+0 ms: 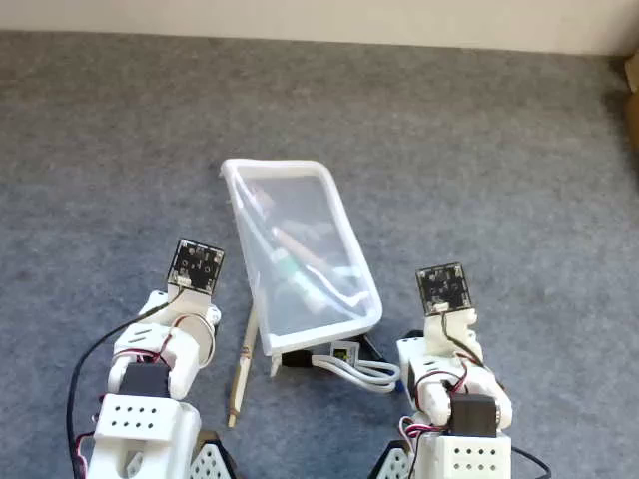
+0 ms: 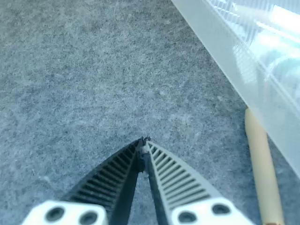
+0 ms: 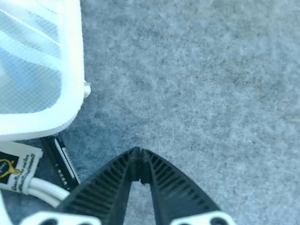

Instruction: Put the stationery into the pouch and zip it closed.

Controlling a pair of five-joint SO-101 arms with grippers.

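Note:
A clear pouch with white edging lies mid-table with several stationery items inside; its edge shows in the left wrist view and its corner in the right wrist view. A tan pen lies on the carpet along the pouch's left side, also the pen. A white cable with a tag and a black item lie at the pouch's near end. My left gripper is shut over bare carpet left of the pen. My right gripper is shut, right of the cable.
Grey carpet covers the whole table. A brown object sits at the far right edge. The two arm bases stand at the near edge, on either side of the pouch.

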